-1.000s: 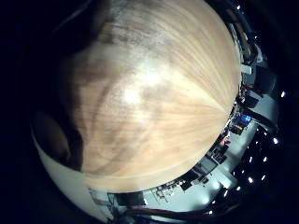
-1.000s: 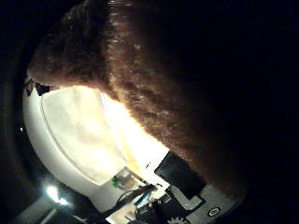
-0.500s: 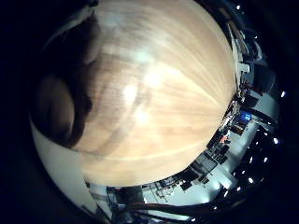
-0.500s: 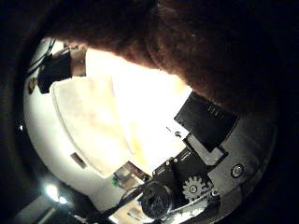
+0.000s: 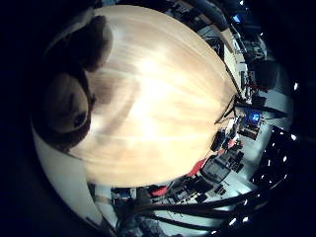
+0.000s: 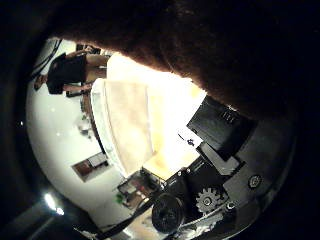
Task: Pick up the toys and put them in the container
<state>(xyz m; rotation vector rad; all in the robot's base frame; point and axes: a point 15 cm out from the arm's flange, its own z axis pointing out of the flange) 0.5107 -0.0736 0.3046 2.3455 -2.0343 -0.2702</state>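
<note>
Hand (image 6: 220, 165) parts, black and geared, show beside the palm, with a brown plush toy (image 5: 66, 94) pressed close against it, its fur filling much of the thumb-side view. Whether the fingers curl round the toy cannot be told. Beyond it spreads the pale wooden worktop (image 5: 163, 103). Most of the toy is cut off or in shadow.

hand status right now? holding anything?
Right hand: a brown plush toy sits close against the palm, above the wooden table. Whether the fingers are curled round it cannot be told.
</note>
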